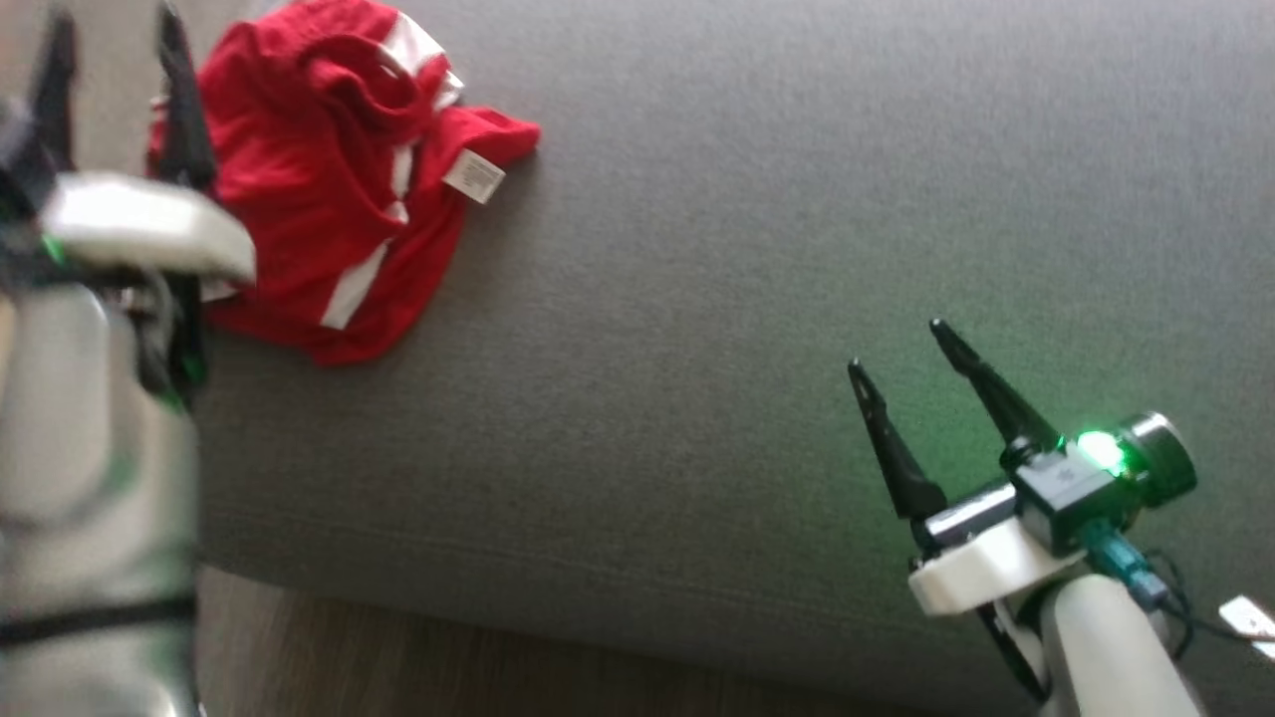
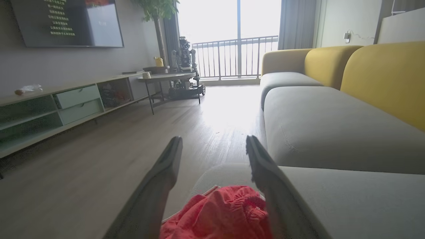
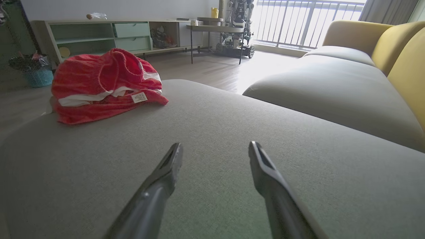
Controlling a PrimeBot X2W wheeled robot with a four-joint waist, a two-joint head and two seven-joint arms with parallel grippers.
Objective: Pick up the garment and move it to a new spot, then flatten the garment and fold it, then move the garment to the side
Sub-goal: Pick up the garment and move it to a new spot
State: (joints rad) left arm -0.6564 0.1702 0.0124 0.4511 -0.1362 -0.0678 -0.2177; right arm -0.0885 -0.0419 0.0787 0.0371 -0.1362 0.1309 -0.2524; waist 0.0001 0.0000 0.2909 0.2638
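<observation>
- The crumpled red garment with white stripes [image 1: 339,189] lies in a heap at the far left of the grey fabric sofa cushion [image 1: 747,249]. It sits close to the cushion's left edge, and its small white label [image 1: 475,176] is turned up on the right side of the heap.
- The left gripper [image 1: 115,25] has its two long dark fingers spread wide and holds nothing. It is at the left side of the heap, with the fingers pointing far.
- In the left wrist view the red cloth lies low between the two fingers, under them rather than ahead. The fingertips reach past it, out over the cushion's edge toward the wooden floor [image 2: 99,159].
- The left arm is blurred in the head view, but the fingers do not touch the cloth and hang well above it.
- The right gripper [image 1: 895,347] is also wide open and empty. It is well above bare cushion at the near right, well apart from the garment, which lies far and to its left.
- The heap has no clear long axis, though its white stripes run roughly near to far.
- The left arm is much the nearer, so the pick-up looks like its job. It probably calls for a drop onto the cloth, not a reach forward.
</observation>
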